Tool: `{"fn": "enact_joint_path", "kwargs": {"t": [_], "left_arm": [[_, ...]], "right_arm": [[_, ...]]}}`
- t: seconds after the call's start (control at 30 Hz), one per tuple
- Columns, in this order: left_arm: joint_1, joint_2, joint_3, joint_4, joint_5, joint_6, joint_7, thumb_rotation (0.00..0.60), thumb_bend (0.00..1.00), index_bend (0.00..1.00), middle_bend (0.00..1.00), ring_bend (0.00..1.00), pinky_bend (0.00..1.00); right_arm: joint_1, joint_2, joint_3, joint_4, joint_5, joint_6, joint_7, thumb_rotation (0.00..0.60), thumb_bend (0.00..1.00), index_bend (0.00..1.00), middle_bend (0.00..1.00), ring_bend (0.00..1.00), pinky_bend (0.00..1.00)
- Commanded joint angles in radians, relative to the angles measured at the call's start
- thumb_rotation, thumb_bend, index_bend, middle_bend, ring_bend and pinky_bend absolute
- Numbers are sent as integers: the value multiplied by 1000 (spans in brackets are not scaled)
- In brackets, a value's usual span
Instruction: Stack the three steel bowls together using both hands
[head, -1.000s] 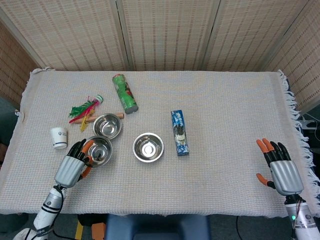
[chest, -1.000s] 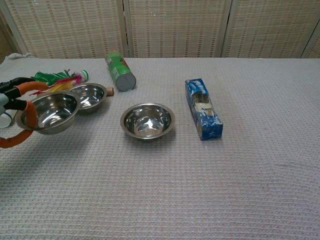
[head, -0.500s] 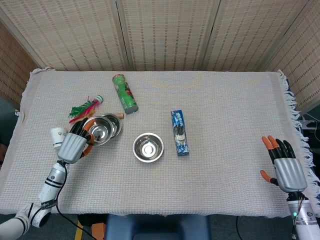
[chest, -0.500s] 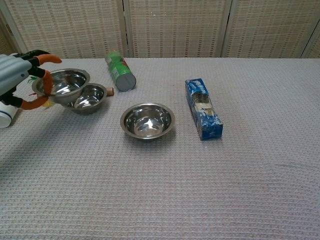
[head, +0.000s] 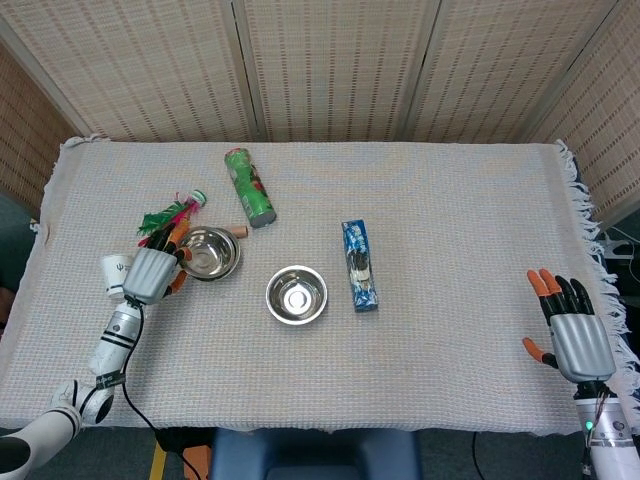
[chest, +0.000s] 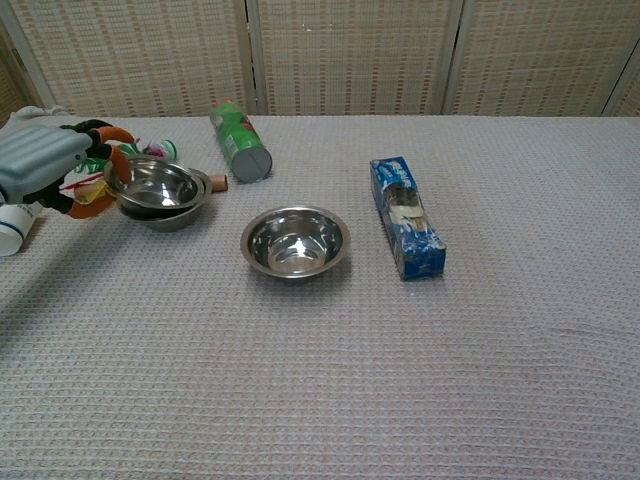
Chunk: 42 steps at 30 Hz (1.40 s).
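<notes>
Two steel bowls (head: 208, 253) (chest: 158, 187) sit nested at the left of the table, one inside the other. My left hand (head: 155, 271) (chest: 52, 167) grips the left rim of the upper bowl, orange fingertips curled over its edge. A third steel bowl (head: 296, 295) (chest: 295, 241) stands alone near the table's middle, upright. My right hand (head: 573, 335) hovers at the table's front right corner, fingers spread and holding nothing; it shows only in the head view.
A green can (head: 248, 187) (chest: 240, 142) lies on its side behind the bowls. A blue box (head: 359, 265) (chest: 407, 216) lies right of the lone bowl. A white paper cup (head: 116, 274) and coloured feathers (head: 166, 215) sit beside my left hand.
My left hand carried its bowl back and rightwards and set it into the second bowl. The right hand has barely moved.
</notes>
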Motion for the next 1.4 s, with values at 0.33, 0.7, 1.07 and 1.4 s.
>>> {"fn": "enact_joint_path", "kwargs": {"t": [0.33, 0.7, 1.07, 1.4], "left_arm": [[42, 93, 45, -236, 10, 90, -4, 600, 400, 0, 12, 0, 163], [235, 273, 136, -580, -9, 240, 194, 600, 402, 0, 13, 0, 163], [289, 323, 121, -641, -33, 280, 225, 600, 404, 0, 12, 0, 163], [303, 344, 104, -642, -37, 290, 213, 600, 404, 0, 13, 0, 163]], "right_arm": [[23, -23, -16, 10, -34, -30, 4, 600, 116, 0, 0, 0, 0], [228, -124, -13, 50, -199, -209, 65, 600, 116, 0, 0, 0, 0], [406, -298, -5, 179, -303, -302, 143, 600, 117, 268, 0, 0, 0], [532, -488, 29, 390, -293, -344, 196, 600, 158, 325, 0, 0, 0]]}}
